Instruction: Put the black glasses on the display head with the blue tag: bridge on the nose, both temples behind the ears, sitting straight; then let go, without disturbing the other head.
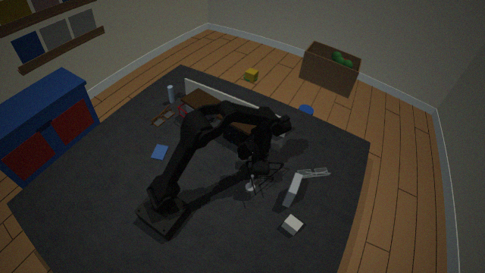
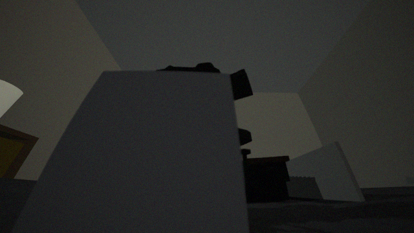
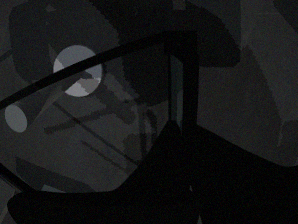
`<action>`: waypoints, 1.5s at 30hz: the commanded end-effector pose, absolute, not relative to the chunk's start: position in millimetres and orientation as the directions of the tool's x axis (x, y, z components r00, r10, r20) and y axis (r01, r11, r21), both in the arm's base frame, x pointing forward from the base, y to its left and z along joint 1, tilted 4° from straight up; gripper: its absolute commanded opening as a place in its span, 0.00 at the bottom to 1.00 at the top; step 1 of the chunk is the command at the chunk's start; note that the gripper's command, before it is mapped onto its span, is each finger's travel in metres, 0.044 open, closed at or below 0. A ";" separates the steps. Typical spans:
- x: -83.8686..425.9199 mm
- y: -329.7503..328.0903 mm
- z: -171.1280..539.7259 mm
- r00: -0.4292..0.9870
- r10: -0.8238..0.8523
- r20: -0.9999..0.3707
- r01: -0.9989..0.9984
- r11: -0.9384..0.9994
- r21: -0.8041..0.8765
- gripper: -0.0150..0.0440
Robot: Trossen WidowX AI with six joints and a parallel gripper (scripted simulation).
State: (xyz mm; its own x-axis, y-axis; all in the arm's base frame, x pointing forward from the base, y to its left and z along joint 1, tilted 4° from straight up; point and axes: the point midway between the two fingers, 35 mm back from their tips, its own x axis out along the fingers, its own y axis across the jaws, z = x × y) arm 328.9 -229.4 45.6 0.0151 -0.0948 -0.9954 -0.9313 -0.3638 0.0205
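Observation:
My gripper (image 1: 261, 169) (image 3: 177, 128) is shut on the black glasses (image 1: 281, 164) (image 3: 190, 85). It holds them by the frame, over the dark mat and close to a small pale round stand (image 1: 250, 186). In the wrist view, the glasses' rim spans the left and middle, and a pale disc (image 3: 77, 70) shows through it. The arm and the darkness hide much of the scene. I cannot make out either display head or the blue tag, nor tell where the temples are relative to a head. In the exterior view, a big grey panel hides the gripper and the glasses.
A tilted white block (image 1: 292, 191), clear glasses (image 1: 319, 172) and a white cube (image 1: 293, 224) are right of the gripper. Behind the arm are a brown-topped box (image 1: 201, 98) and a long white board (image 1: 227, 95). Brown glasses (image 1: 158, 122) and a blue card (image 1: 159, 152) lie left.

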 end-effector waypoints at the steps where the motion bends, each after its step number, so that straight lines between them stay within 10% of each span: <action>1: 331.1 -231.0 45.8 0.018 -0.095 -0.995 -0.930 -0.367 0.018 0.25; 45: 338.9 -241.6 47.2 0.019 -0.096 -0.995 -0.930 -0.367 0.018 0.25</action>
